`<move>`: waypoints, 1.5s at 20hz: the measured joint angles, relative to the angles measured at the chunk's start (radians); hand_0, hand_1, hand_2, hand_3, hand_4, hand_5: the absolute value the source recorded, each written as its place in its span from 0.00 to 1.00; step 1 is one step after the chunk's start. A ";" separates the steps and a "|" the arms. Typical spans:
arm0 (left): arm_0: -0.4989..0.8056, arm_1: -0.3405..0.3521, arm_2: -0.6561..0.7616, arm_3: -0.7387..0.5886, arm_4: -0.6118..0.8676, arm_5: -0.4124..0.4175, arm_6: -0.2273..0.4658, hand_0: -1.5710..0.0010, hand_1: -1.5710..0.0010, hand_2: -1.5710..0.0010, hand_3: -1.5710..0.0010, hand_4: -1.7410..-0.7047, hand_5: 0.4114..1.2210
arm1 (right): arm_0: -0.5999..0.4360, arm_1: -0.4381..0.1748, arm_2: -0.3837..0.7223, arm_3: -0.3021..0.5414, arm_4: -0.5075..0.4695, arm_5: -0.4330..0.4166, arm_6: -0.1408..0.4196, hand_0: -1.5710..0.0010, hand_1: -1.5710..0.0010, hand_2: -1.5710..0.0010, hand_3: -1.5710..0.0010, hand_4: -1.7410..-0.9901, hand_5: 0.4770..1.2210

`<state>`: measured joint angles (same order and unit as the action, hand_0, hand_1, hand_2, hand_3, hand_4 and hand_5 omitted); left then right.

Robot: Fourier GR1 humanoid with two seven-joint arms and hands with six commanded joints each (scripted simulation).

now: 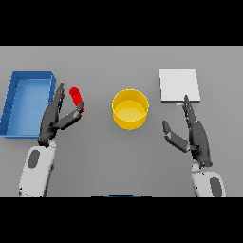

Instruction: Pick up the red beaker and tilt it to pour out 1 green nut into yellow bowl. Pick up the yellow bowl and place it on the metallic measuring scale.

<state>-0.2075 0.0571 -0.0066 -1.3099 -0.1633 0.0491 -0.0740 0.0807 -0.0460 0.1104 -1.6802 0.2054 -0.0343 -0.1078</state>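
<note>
Two dark hands are over the grey table (118, 161). The left hand (53, 119) has straight fingers beside the small red cylindrical beaker (76, 97), thumb near its base, not yet closed. It should close firmly round the middle before lifting toward the round yellow bowl (130, 109). The right hand (194, 135) rests spread near the flat metallic measuring scale (178, 85).

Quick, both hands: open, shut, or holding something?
Left hand: open, fingers straight beside the red beaker, thumb reaching under it, not gripping.
Right hand: open, holding nothing, near the metallic measuring scale.
</note>
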 measured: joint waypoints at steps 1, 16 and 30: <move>-0.025 -0.002 0.010 0.041 0.002 0.002 -0.006 1.00 1.00 1.00 1.00 0.56 0.27 | 0.002 -0.001 -0.001 0.001 0.001 -0.002 -0.006 1.00 1.00 1.00 1.00 0.68 0.25; -0.300 -0.018 0.061 0.435 -0.057 0.087 -0.182 1.00 1.00 1.00 1.00 0.45 0.35 | 0.015 0.003 0.007 -0.009 0.005 0.002 -0.001 1.00 1.00 1.00 1.00 0.63 0.29; -0.371 -0.063 0.131 0.553 -0.018 0.148 -0.327 0.07 0.07 0.07 0.10 0.05 0.89 | 0.006 -0.005 0.008 -0.004 0.028 -0.010 -0.011 1.00 1.00 1.00 1.00 0.74 0.26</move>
<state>-0.5781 -0.0061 0.1242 -0.7568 -0.1816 0.1975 -0.4005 0.0866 -0.0513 0.1179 -1.6847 0.2332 -0.0442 -0.1188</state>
